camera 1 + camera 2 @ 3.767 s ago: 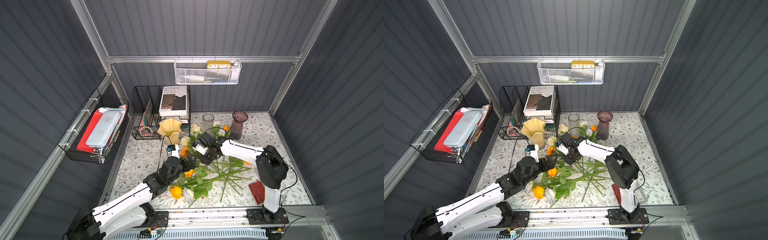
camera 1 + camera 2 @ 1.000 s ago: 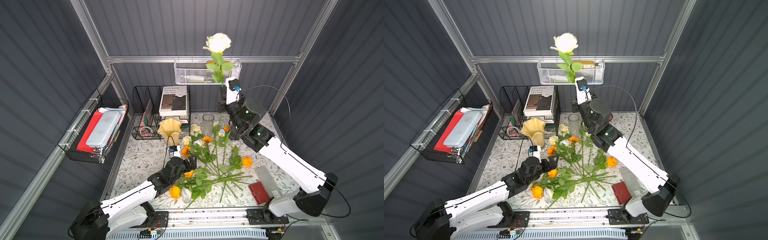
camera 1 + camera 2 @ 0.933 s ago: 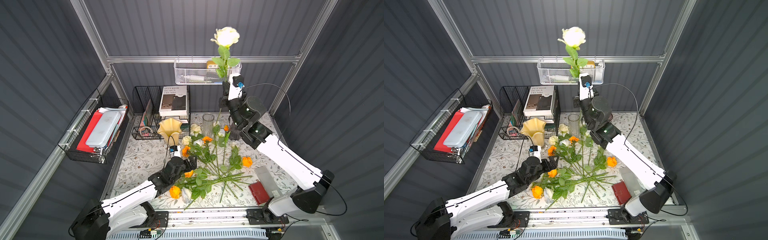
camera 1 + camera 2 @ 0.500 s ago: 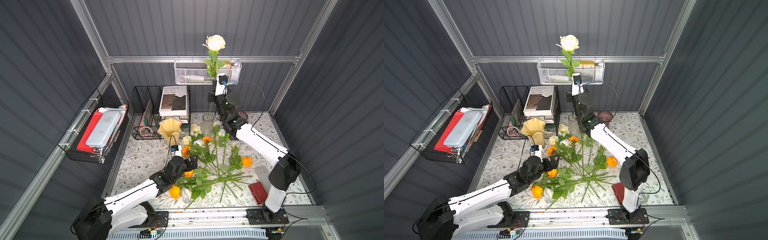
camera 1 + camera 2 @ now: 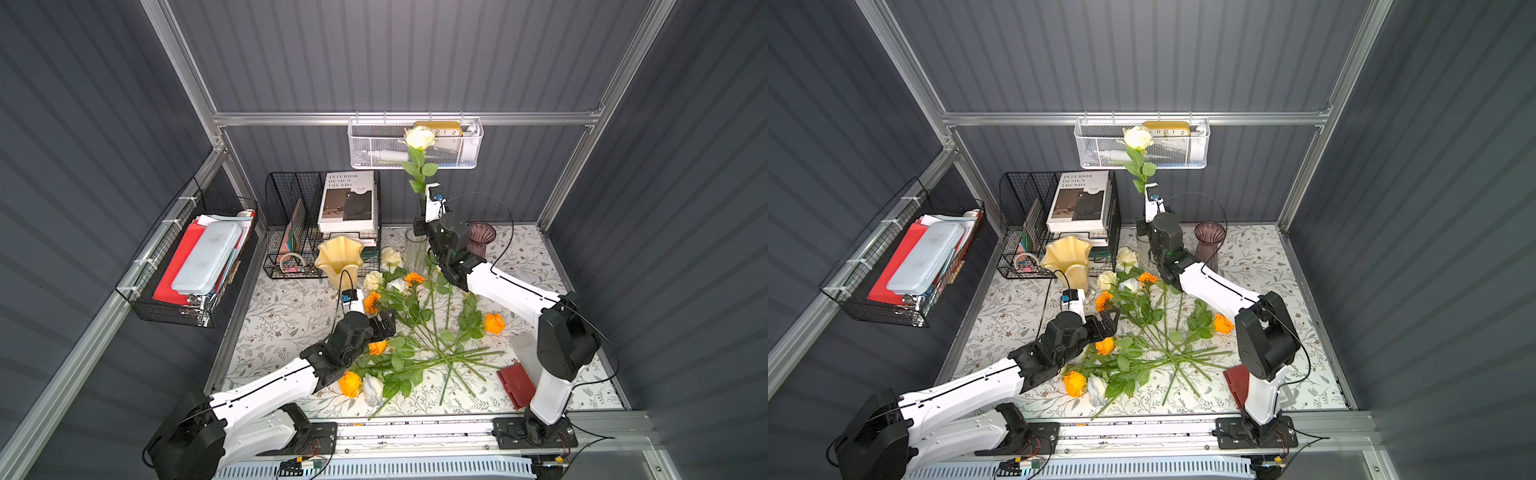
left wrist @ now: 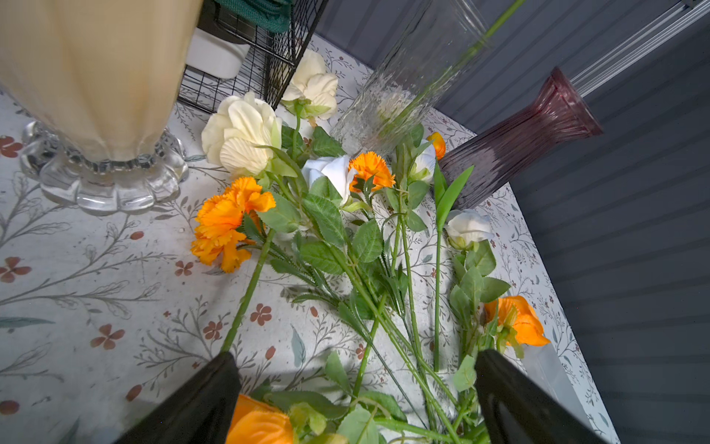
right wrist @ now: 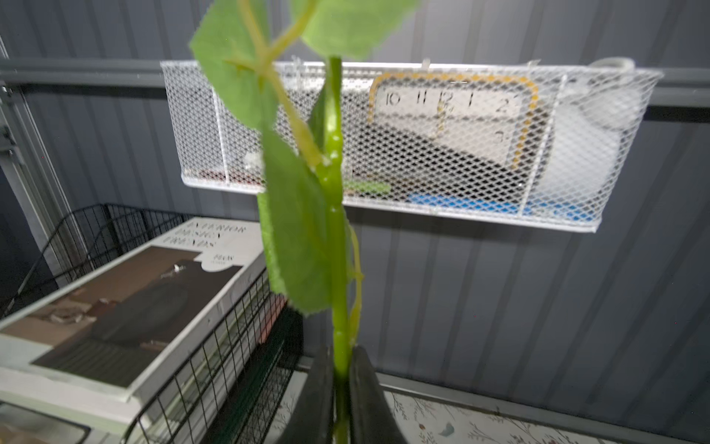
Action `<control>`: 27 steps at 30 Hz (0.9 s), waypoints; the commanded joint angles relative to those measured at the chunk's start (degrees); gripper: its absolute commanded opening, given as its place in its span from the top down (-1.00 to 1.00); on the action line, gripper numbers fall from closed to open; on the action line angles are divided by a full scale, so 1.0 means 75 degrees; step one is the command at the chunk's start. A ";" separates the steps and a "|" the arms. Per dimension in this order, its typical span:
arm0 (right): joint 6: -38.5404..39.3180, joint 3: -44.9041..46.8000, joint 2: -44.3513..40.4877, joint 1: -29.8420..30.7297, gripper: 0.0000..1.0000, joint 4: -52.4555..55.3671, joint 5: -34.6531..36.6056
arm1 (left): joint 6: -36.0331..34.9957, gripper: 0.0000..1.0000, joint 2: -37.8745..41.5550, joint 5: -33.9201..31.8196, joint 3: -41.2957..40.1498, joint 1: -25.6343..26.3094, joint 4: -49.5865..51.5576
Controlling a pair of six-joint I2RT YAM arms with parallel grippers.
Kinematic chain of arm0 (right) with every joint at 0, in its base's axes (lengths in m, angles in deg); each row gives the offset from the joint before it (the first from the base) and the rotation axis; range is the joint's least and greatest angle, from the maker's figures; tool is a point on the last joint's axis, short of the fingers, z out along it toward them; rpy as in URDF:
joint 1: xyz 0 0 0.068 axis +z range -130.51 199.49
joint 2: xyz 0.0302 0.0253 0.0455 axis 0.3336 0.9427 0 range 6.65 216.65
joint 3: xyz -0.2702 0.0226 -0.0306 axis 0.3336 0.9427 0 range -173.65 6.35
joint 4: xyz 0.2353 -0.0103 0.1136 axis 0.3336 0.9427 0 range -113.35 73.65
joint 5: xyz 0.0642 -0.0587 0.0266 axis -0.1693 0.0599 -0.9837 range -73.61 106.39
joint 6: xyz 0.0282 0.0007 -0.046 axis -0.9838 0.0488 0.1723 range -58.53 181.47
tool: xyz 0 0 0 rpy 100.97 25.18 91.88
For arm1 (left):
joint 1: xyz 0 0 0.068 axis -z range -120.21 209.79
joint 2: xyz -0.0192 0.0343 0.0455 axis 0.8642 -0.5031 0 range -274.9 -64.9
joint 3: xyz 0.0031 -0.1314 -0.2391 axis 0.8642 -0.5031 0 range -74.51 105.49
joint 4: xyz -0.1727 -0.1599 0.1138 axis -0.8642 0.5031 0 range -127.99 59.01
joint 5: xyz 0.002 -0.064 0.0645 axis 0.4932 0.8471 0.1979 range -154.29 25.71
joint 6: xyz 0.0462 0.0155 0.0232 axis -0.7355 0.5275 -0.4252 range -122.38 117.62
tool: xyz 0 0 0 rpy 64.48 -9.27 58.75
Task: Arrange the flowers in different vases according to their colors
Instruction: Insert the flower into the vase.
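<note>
A cream-yellow rose (image 5: 419, 137) stands upright, its green stem (image 7: 338, 230) between the fingers of my right gripper (image 7: 340, 369), which are closed against it. The stem's lower end slants into the clear glass vase (image 5: 415, 249) (image 6: 407, 77). The pale yellow ruffled vase (image 5: 340, 257) and the ribbed purple vase (image 5: 480, 239) stand on either side of it, with no stems showing in them. Orange, cream and white flowers (image 5: 415, 332) lie piled on the tablecloth. My left gripper (image 6: 353, 384) hangs open over their stems, beside an orange bloom (image 6: 257, 423).
A black wire rack (image 5: 291, 216) holding a book stands behind the yellow vase. A white mesh basket (image 5: 457, 153) hangs on the back wall, just behind the rose's head. A red wallet (image 5: 515, 384) and a clear box (image 5: 523, 345) lie at the right front.
My right arm has come up and toward the back with the rose, and the stem now reaches into the clear vase. The left arm has barely moved.
</note>
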 commanded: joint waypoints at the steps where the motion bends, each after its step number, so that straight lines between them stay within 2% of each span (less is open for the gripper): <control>1: -0.0213 0.0211 -0.0503 -0.0019 0.19 -0.0187 -0.0007 | -0.0225 -0.99 -0.0021 -0.0129 0.0172 -0.0041 -0.0101; 3: -0.0191 0.0365 -0.0620 -0.0016 0.17 -0.0154 -0.0027 | -0.0247 -0.98 -0.0022 -0.0137 0.0173 -0.0039 -0.0107; 6: -0.0195 0.0471 -0.0697 -0.0039 0.53 -0.0081 -0.0037 | -0.0248 -0.98 -0.0010 -0.0163 0.0165 -0.0033 -0.0142; 10: -0.0330 0.0437 -0.0794 -0.0072 0.71 0.0060 -0.0225 | -0.0248 -0.98 -0.0042 -0.0199 0.0182 -0.0037 -0.0154; 11: -0.0328 0.0430 -0.0806 -0.0063 0.67 0.0047 -0.0249 | -0.0249 -0.98 -0.0035 -0.0198 0.0187 -0.0044 -0.0154; 13: -0.0340 0.0444 -0.0857 -0.0063 0.37 0.0102 -0.0223 | -0.0249 -0.98 -0.0026 -0.0203 0.0204 -0.0035 -0.0136; 16: -0.0462 0.0679 -0.1184 -0.0054 0.12 0.0244 -0.0237 | -0.0260 -0.98 -0.0016 -0.0183 0.0233 -0.0034 -0.0085; 18: -0.0607 0.0863 -0.1578 -0.0032 0.06 0.0701 -0.0357 | -0.0262 -0.98 -0.0042 -0.0188 0.0247 -0.0039 -0.0050; 23: -0.1656 0.0786 -0.2535 0.0078 0.04 0.4273 -0.1111 | -0.0249 -0.98 -0.0023 -0.0135 0.0217 -0.0041 -0.0048; 27: -0.2947 0.1326 -0.2674 0.0090 0.06 0.6344 -0.1398 | -0.0225 -0.99 0.0101 -0.0030 0.0052 -0.0041 -0.0174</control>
